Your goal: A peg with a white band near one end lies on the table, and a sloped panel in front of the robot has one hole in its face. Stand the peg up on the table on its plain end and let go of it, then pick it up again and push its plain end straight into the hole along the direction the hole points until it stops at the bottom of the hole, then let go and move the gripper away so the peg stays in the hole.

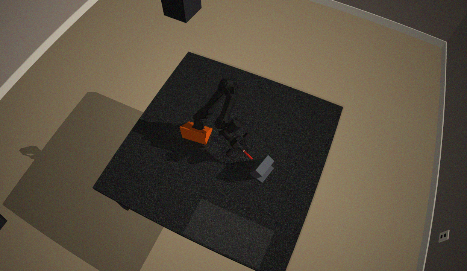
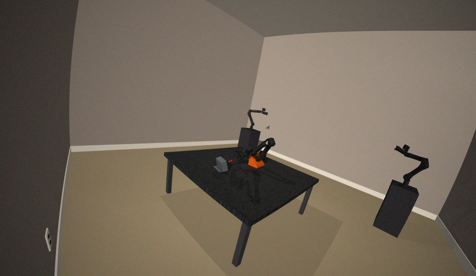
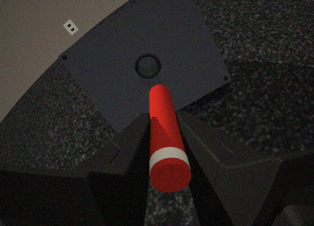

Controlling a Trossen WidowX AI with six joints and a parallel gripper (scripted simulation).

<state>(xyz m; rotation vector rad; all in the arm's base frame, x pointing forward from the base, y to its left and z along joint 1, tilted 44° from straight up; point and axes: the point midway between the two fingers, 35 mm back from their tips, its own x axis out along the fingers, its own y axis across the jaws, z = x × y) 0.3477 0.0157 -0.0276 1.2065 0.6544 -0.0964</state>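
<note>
The red peg [image 1: 248, 154] [image 2: 230, 161] [image 3: 165, 128] is held in my gripper [image 3: 163, 121]. Its white-banded end faces the wrist camera and its plain end points away, toward the grey sloped panel [image 1: 264, 165] [image 2: 221, 164] [image 3: 114, 63]. The hole [image 3: 148, 66] with its dark rim shows in the panel's face, just above and a little left of the peg's plain end in the wrist view. In the top view a gap shows between the plain end and the panel. The fingers are shut on the peg around its middle.
The orange base [image 1: 195, 134] [image 2: 256, 161] of the arm stands on the black table [image 1: 154, 181] [image 2: 205, 178], behind the gripper. Two other arms on dark pedestals [image 2: 249, 138] [image 2: 395, 207] stand on the floor away from the table.
</note>
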